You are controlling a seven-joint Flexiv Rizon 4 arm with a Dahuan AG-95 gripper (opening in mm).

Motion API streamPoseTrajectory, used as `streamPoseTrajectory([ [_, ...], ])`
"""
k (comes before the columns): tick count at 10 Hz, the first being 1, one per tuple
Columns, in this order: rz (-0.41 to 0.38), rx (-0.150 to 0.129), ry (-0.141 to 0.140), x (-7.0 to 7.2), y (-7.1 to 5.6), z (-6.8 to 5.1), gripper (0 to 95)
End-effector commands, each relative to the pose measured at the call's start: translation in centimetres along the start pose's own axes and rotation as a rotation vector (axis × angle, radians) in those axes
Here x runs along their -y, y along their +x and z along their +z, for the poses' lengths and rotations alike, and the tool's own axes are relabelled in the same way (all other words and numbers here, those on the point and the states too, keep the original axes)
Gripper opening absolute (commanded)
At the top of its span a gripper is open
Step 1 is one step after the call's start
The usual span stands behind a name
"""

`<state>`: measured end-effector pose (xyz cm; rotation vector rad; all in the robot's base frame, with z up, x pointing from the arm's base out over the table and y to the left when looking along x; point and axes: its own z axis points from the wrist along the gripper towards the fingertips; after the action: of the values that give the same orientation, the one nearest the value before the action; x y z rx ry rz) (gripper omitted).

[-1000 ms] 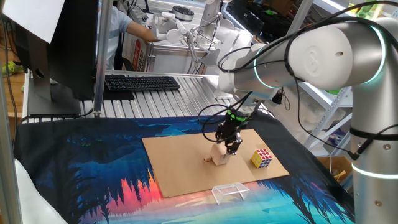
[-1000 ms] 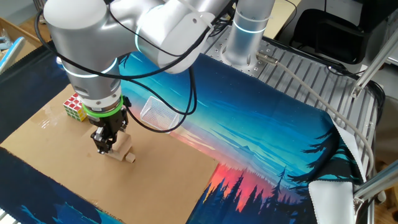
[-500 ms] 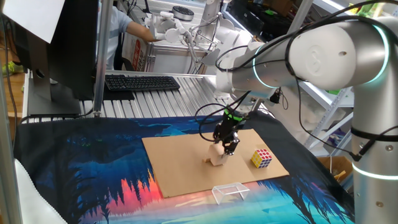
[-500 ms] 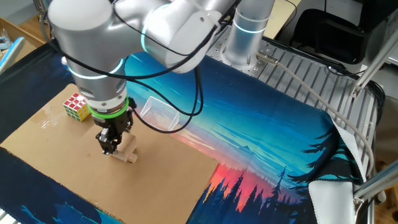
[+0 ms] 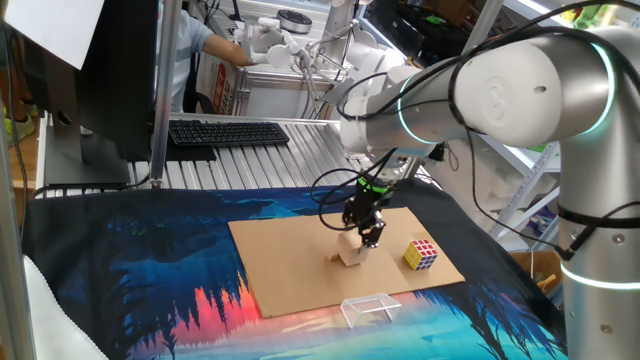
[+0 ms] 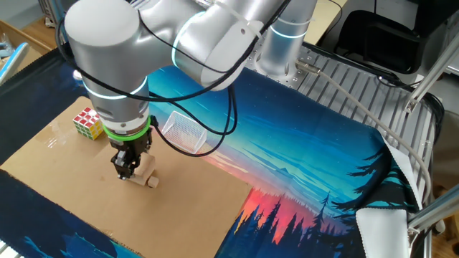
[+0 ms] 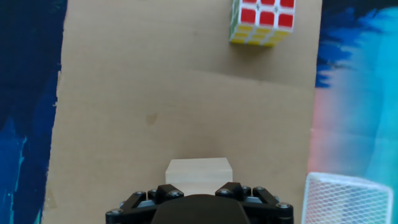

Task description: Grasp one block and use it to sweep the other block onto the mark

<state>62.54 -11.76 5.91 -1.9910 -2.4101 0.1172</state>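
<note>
The plain tan wooden cube (image 7: 199, 172) rests on the brown cardboard sheet (image 7: 124, 74). My gripper (image 7: 199, 188) is shut on it, one finger on each side. The cube also shows in one fixed view (image 5: 351, 252) and in the other fixed view (image 6: 145, 172), under the gripper (image 6: 128, 170). The tiny tan wooden piece (image 6: 152, 183) lies against the cube's side and also shows in one fixed view (image 5: 333, 259). It is hidden in the hand view. The mark (image 7: 151, 118) is a small faint dark dot on the cardboard, ahead of the cube and to its left.
A multicoloured puzzle cube (image 7: 262, 20) sits at the far right of the cardboard (image 5: 421, 254). A clear plastic rectangular frame (image 7: 348, 199) lies off the cardboard's edge on the printed cloth (image 6: 185, 130). A keyboard (image 5: 228, 132) sits on the table behind the cloth.
My gripper has shifted slightly across the cardboard with the tan cube in it. The tiny piece has moved a little with the cube.
</note>
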Motion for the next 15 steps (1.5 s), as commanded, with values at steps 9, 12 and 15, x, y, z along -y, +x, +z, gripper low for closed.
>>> streamPoseTrajectory([
  [9, 0.053, -0.069, 0.007, 1.4, 4.1, -3.5, 0.0],
  [12, 0.073, -0.075, 0.000, 1.4, 5.6, -3.4, 0.0],
  [15, 0.092, -0.075, -0.003, 1.3, 7.6, -2.8, 0.0],
])
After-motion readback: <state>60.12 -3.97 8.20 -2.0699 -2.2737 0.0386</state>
